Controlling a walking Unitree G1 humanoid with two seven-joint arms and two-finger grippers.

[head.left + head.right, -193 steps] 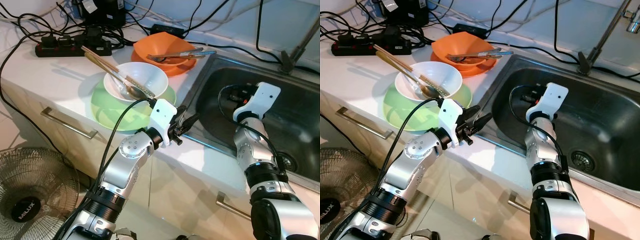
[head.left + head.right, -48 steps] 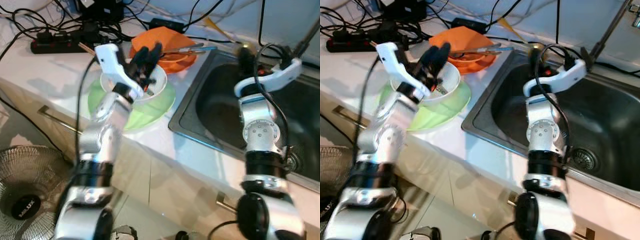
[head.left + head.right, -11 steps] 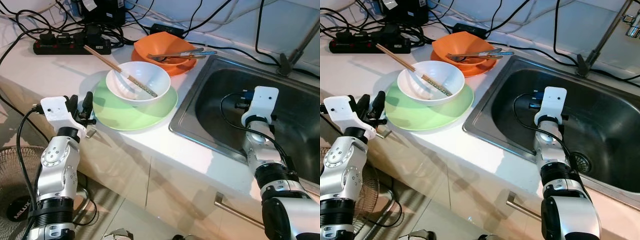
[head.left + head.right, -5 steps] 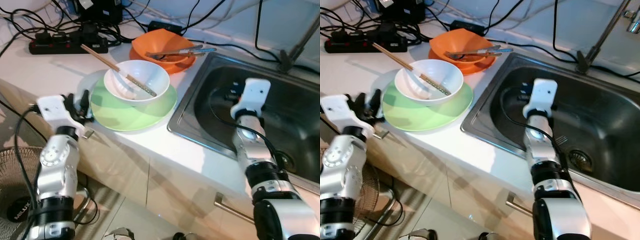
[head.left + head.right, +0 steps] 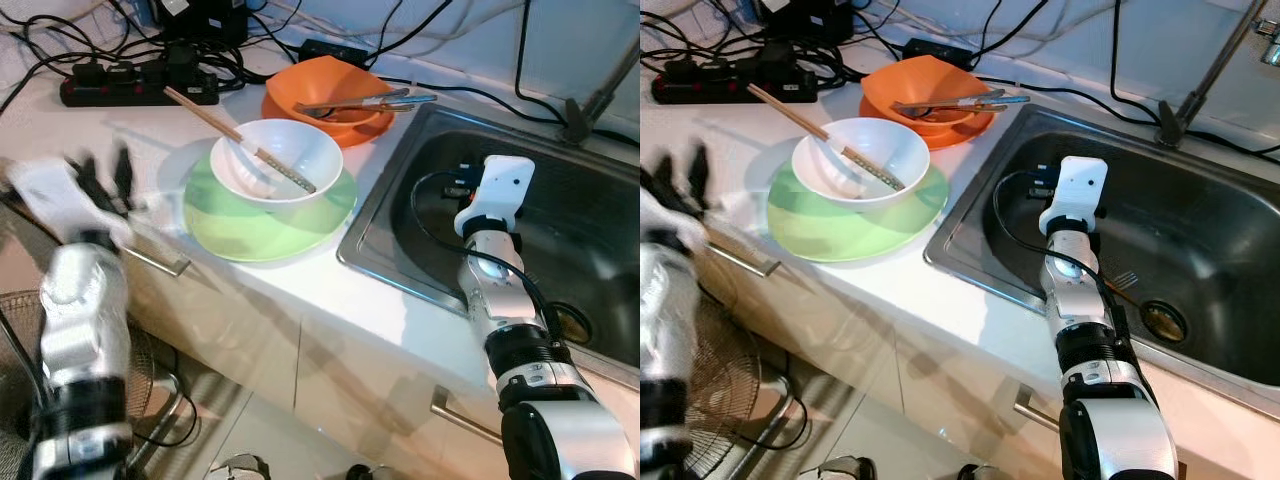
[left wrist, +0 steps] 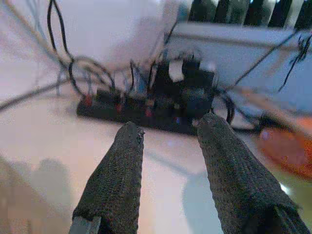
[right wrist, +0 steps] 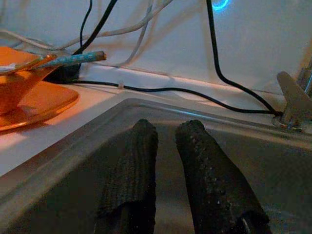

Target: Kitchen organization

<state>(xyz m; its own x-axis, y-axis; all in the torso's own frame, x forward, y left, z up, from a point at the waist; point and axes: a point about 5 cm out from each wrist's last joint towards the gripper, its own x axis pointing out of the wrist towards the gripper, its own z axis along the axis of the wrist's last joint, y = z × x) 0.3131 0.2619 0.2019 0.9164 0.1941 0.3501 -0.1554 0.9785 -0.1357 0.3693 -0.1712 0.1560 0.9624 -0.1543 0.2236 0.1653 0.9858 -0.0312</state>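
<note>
The white bowl point(image 5: 277, 160) sits nested on the green plate point(image 5: 262, 222) at the middle of the bench point(image 5: 330, 300), with chopsticks point(image 5: 215, 122) leaning in it and their far ends pointing toward the power strip point(image 5: 135, 90). Farther back, the orange bowl point(image 5: 325, 95) rests on its own orange plate, with utensils point(image 5: 365, 102) laid across its rim. This stacking suggests used dishes gathered beside the sink point(image 5: 540, 200) for transfer into it.

The left tool point(image 6: 168, 146) is raised at the left edge of the bench, blurred in the eye views. Its wrist view shows the two fingers point(image 6: 117, 180) spread apart with nothing between them, aimed at the power strip and cables. It is released and clear of the dishes.

The right tool point(image 7: 163, 146) hangs over the sink basin. Its fingers point(image 7: 134, 161) lie close together with only a narrow gap, gripping nothing.

Judgement: no dish is yet held; the stack is the likely next target.
</note>
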